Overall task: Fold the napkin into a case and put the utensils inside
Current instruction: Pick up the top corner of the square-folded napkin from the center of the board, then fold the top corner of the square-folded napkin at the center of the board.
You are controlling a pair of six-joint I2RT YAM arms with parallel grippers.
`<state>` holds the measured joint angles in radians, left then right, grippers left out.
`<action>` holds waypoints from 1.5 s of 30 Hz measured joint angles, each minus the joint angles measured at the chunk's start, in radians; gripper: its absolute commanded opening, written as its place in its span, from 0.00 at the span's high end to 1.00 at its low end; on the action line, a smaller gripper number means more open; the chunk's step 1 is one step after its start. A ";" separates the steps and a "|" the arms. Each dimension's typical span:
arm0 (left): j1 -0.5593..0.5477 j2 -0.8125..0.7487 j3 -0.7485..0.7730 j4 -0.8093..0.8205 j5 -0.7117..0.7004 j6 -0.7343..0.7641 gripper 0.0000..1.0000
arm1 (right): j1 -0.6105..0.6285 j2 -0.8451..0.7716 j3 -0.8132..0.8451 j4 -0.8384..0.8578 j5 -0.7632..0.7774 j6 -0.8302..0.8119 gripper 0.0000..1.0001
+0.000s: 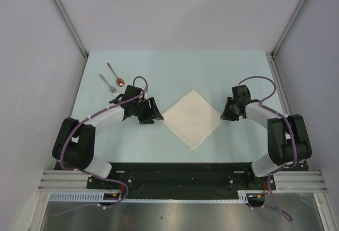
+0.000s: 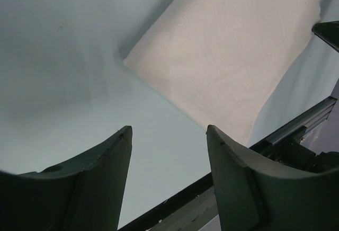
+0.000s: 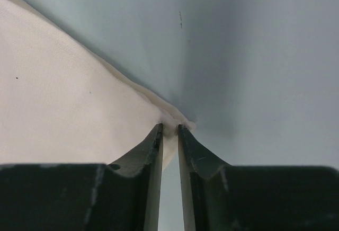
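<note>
The cream-white napkin (image 1: 192, 118) lies flat on the table as a diamond; no case is in view. My right gripper (image 1: 223, 115) sits at the napkin's right corner. In the right wrist view the gripper (image 3: 169, 127) is shut on that corner, with a bunched bit of the napkin (image 3: 63, 104) pinched between the tips. My left gripper (image 1: 153, 114) hovers just left of the napkin's left corner. It is open (image 2: 168, 130) with only bare table between its fingers, and the napkin (image 2: 228, 56) lies ahead of it. The silver fork (image 1: 108, 85) and the copper-bowled spoon (image 1: 115, 74) lie at the far left.
The pale blue table (image 1: 175, 67) is walled by white panels at the back and sides. A black rail with the arm bases (image 1: 180, 172) runs along the near edge. The utensils lie just behind the left arm's wrist.
</note>
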<state>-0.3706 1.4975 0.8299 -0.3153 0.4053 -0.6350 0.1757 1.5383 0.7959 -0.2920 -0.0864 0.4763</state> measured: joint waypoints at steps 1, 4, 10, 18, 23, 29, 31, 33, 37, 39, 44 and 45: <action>0.000 0.000 0.000 0.000 0.000 0.000 0.37 | 0.000 0.002 0.001 0.000 0.000 0.000 0.79; 0.000 0.000 0.000 0.000 0.000 0.000 0.37 | 0.000 0.006 0.006 0.000 0.000 -0.003 0.76; 0.000 0.000 0.000 0.000 0.000 0.000 0.37 | 0.002 0.007 0.028 -0.012 0.005 -0.015 0.77; 0.000 0.000 -0.012 0.008 0.010 0.000 0.37 | 0.004 0.013 0.050 -0.017 0.006 -0.034 1.00; 0.003 0.000 -0.015 0.008 0.012 0.001 0.37 | 0.016 0.028 0.050 -0.017 -0.007 -0.034 1.00; 0.011 0.008 -0.006 0.008 0.023 -0.001 0.37 | 0.116 0.034 0.095 -0.010 -0.047 -0.012 1.00; 0.015 0.019 0.007 0.010 0.028 -0.003 0.38 | 0.181 0.076 0.164 0.007 -0.069 0.007 1.00; 0.020 0.030 0.018 0.016 0.034 -0.011 0.39 | 0.241 0.153 0.255 0.037 -0.099 0.028 1.00; 0.026 0.048 0.039 0.022 0.045 -0.020 0.41 | 0.336 0.325 0.426 0.084 -0.140 0.064 1.00; 0.027 0.059 0.050 0.024 0.046 -0.021 0.41 | 0.370 0.382 0.478 0.090 -0.151 0.075 1.00; 0.036 0.080 0.050 0.030 0.045 -0.024 0.44 | 0.427 0.457 0.563 0.090 -0.181 0.101 1.00; 0.039 0.085 0.050 0.030 0.044 -0.026 0.44 | 0.432 0.462 0.573 0.090 -0.186 0.105 1.00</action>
<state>-0.3317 1.5822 0.8799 -0.2852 0.4492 -0.6609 0.6079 1.9999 1.3689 -0.2020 -0.2722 0.5816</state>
